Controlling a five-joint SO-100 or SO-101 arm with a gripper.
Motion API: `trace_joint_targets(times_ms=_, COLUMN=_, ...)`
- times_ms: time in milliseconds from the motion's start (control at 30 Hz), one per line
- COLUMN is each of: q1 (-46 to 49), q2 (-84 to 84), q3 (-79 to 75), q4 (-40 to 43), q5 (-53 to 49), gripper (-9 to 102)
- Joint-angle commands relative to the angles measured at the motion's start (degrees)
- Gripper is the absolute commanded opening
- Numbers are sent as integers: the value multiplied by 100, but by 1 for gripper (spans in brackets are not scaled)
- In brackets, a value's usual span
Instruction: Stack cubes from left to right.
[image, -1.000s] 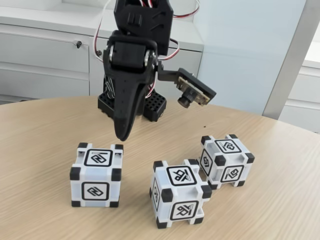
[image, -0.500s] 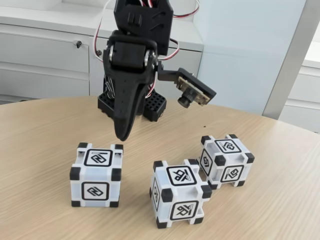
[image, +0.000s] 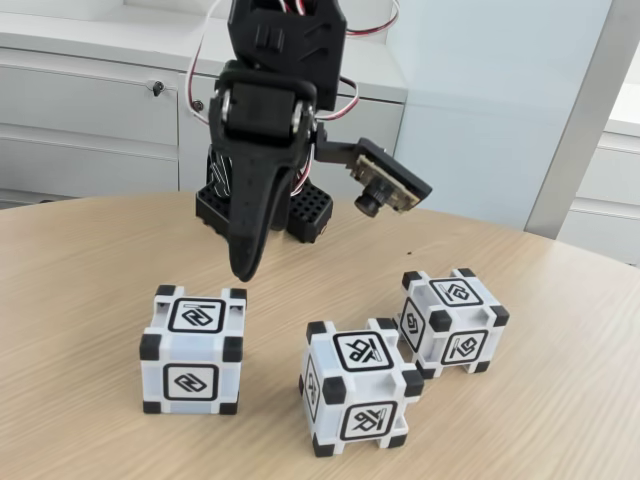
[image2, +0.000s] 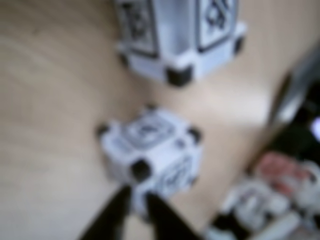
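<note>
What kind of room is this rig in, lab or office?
Probably an office or meeting room, not a workshop. A rounded light wood-laminate table holds the three cubes, pale grey cabinets with a keyed lock line the wall behind, and a pale blue panel stands at right.

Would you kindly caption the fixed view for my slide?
Black gripper hovers above the left cube of three unstacked cubes on a wooden table.

Pale wooden table (image: 560, 300), grey drawer cabinets (image: 90, 110) behind, light-blue wall (image: 490, 90), daylight.
</note>
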Motion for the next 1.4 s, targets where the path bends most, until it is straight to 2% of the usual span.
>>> trace_joint_targets(times_ms=0, q1=-44, q2=396, q3=-123, q4=-97, q5=-255, gripper=0)
trace_joint_targets(times_ms=167, q1=-44, q2=360, q3=-352, q4=-211, q5=-290, gripper=4)
trace_joint_targets(times_ms=367, q1=-62, q2=352, q3=-1125, q4=-650, q5=422, gripper=7)
trace_joint_targets(times_ms=533, q1=-141, q2=316, q3=-1793, q4=-571, q5=598, gripper=8)
trace_joint_targets(times_ms=667, q1=-1072, q2=-483, q3=-2487, q4=-563, q5=624, gripper=10)
trace_joint_targets(times_ms=867, q1=-2558, q2=-3103, q3=-4368, q4=-545, q5=545, gripper=18)
trace_joint_targets(times_ms=967, q1=-2900, q2=-4280, q3=-5317, q4=-343, q5=44, gripper=20)
trace_joint_targets(times_ms=1100, q1=-3234, q2=-5414, q3=-6205, q4=457, q5=-1362, gripper=21)
trace_joint_targets(times_ms=1200, q1=-3665, q2=-5845, q3=-6557, q4=1072, q5=-2681, gripper=27)
trace_joint_targets(times_ms=1233, q1=-3779, q2=-5915, q3=-6609, q4=1239, q5=-3023, gripper=25)
trace_joint_targets(times_ms=1367, q1=-4008, q2=-5985, q3=-6557, q4=1389, q5=-3639, gripper=31)
